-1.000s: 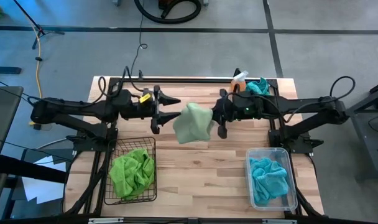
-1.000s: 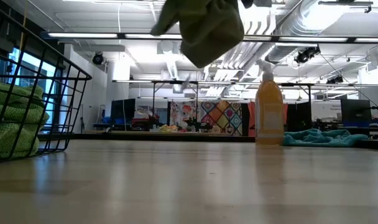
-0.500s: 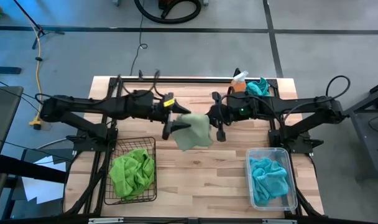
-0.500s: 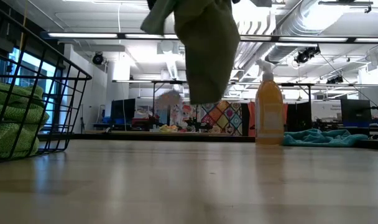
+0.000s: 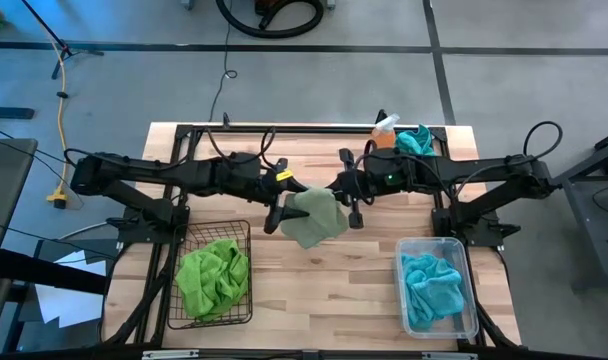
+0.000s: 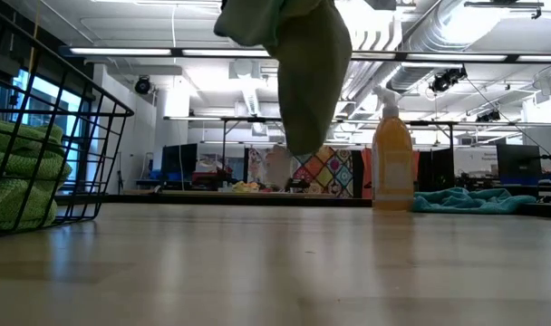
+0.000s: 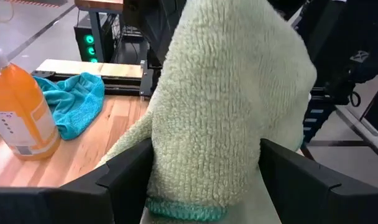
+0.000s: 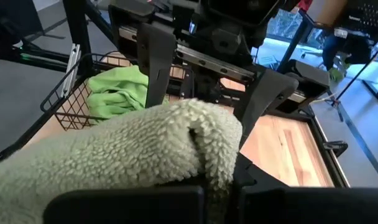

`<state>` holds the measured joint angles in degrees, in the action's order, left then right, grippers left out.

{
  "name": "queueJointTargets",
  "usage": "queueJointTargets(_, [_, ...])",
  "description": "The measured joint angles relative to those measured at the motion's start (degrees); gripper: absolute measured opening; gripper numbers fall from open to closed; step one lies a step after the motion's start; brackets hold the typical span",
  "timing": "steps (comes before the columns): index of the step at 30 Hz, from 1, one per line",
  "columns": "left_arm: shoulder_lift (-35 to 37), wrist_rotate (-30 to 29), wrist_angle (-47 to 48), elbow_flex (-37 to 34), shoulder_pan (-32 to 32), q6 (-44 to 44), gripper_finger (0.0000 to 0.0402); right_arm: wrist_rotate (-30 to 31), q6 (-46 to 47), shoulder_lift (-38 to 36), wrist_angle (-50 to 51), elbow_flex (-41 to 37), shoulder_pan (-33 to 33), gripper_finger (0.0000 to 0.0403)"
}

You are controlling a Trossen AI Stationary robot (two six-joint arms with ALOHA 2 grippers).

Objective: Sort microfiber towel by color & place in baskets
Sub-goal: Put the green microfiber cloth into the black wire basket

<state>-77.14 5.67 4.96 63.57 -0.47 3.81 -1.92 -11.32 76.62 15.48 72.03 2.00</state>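
The green towel (image 5: 310,215) hangs above the middle of the surface. The right hand (image 5: 346,188) grips it. The left hand (image 5: 281,200) is open around it, nearer the wire basket (image 5: 210,275).

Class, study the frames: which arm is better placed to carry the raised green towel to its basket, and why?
The left. Its tool is at the green towel, and the wire basket of green cloths is on its side. The right tool holds it too, but beside the clear bin of blue ones.
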Motion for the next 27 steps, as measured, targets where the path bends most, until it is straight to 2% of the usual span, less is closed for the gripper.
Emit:
queueJointTargets(5, [0.0,-1.8,0.3,0.0,0.1,-0.5,0.0263,-0.6,-1.8,0.0,-0.5,0.0,0.0,0.0])
queueJointTargets(9, [-0.4,-2.0,1.2,0.0,0.4,-0.9,0.0225,-1.6,-2.3,0.0,-0.9,0.0,0.0,0.0])
queueJointTargets(12, [-0.4,-2.2,1.1,0.0,0.5,0.2,0.0169,-2.9,-2.3,0.0,-1.1,0.0,0.0,0.0])
queueJointTargets(16, [-0.4,-2.1,1.3,0.0,0.5,0.3,0.0054,-2.9,-2.3,-0.1,-1.1,0.0,0.0,0.0])
queueJointTargets(18, [-0.4,-2.2,1.3,0.0,0.5,1.1,0.0017,-2.9,-2.3,-0.1,-1.1,0.0,0.0,0.0])
queueJointTargets(23, [-0.4,-2.2,1.6,0.0,0.5,1.5,0.0006,-2.6,-2.2,-0.1,-0.5,0.0,0.0,0.0002])
queueJointTargets(27, [0.6,-2.6,5.8,0.1,1.0,0.6,0.0004,-0.3,0.9,-0.1,-0.1,-0.1,0.0,0.0035])
